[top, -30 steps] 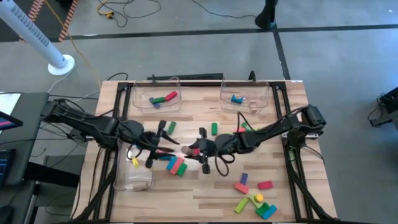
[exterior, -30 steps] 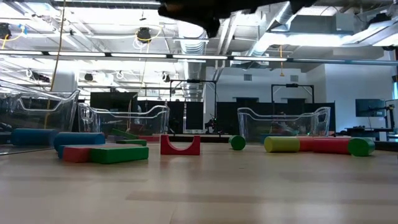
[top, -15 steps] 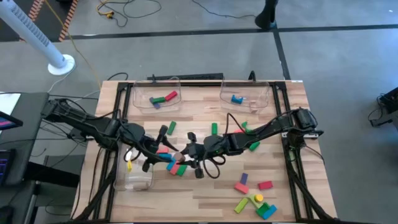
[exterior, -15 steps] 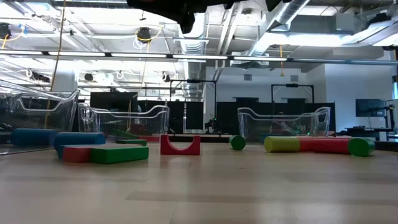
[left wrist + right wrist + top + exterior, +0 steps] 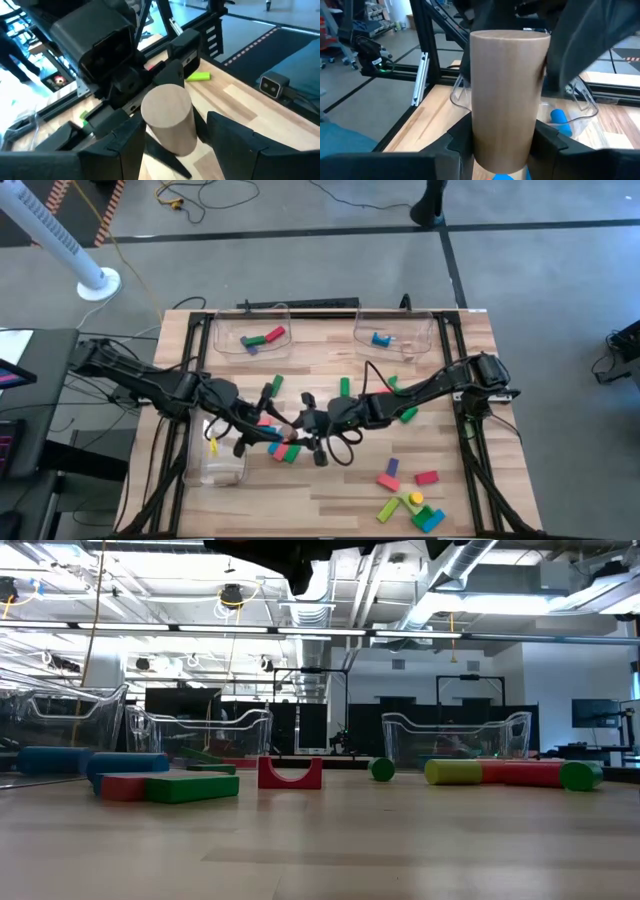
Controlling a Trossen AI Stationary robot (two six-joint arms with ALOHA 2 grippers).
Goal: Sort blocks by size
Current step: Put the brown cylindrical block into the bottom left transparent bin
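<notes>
A plain wood cylinder block (image 5: 507, 95) hangs above the middle of the table. My right gripper (image 5: 301, 423) is shut on it. My left gripper (image 5: 279, 424) faces it from the table's left, open. Its fingers (image 5: 227, 140) stand on either side of the cylinder (image 5: 169, 120), with a gap showing on one side. Red, green and blue blocks (image 5: 285, 448) lie on the table below the two grippers. More blocks (image 5: 405, 500) lie near the front right. The low view shows only dark gripper parts at its top edge. My right gripper pinches the wood cylinder's lower part (image 5: 487, 145) between its two fingers (image 5: 454, 146), coming about level from the table's right. The cylinder stands roughly upright in the hold, its top end (image 5: 166, 102) free, lifted clear of the table.
Two clear bins stand at the far edge: one (image 5: 250, 335) holds green, red and purple blocks, the other (image 5: 393, 335) a blue one. A third bin (image 5: 222, 462) sits at the left, by a yellow piece. Single green blocks (image 5: 344, 387) lie mid-table.
My right gripper has carried the wood cylinder toward the table's left, up between my left gripper's fingers, and then kept still. Neither gripper's finger gap has changed.
</notes>
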